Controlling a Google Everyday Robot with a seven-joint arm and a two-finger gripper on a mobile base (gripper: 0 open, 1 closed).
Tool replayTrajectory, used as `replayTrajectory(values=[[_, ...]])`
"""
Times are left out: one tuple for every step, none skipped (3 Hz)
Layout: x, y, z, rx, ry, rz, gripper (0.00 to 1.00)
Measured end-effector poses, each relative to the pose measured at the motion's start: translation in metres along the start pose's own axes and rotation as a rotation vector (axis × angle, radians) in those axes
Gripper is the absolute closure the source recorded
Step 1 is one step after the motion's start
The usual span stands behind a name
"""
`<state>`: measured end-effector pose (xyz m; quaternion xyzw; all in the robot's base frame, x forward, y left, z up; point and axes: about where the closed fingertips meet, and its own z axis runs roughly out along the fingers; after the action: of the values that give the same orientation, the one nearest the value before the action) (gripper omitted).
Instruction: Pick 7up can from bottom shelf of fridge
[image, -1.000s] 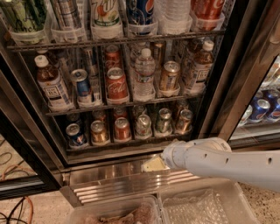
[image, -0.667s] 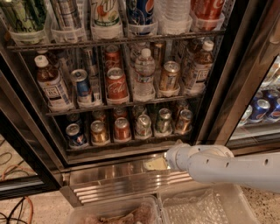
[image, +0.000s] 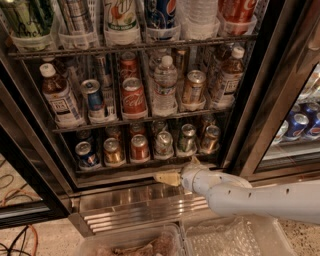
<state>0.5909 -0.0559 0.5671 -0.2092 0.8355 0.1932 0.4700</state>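
The fridge (image: 20, 165) stands open in front of me, with a ribbed steel base (image: 135, 205). The bottom shelf (image: 125, 170) holds a row of six short cans. The 7up can (image: 163, 143), pale silvery with a silver top, stands fourth from the left, between a red can (image: 139, 147) and a darker green can (image: 187, 138). My gripper (image: 168, 177) sits at the end of the white arm (image: 240, 195), just below and in front of the shelf's front edge, right under the 7up can. It holds nothing that I can see.
The rack above holds bottles and taller cans (image: 132, 95). A black door post (image: 250, 100) stands right of the shelf, with a second cooler of blue cans (image: 297, 125) beyond it. Clear plastic bins (image: 235, 237) lie below the arm. Cables (image: 15, 195) lie on the floor at left.
The gripper has moved a little to the left, closer to the front edge of the bottom shelf. The cans have not moved.
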Motion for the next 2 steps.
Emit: replayTrajectory(values=[[-0.0009,0.0003,0.0117,-0.033,-0.049,0.089,0.0],[-0.0002,0.0007,0.012,-0.034,-0.046,0.089,0.0]])
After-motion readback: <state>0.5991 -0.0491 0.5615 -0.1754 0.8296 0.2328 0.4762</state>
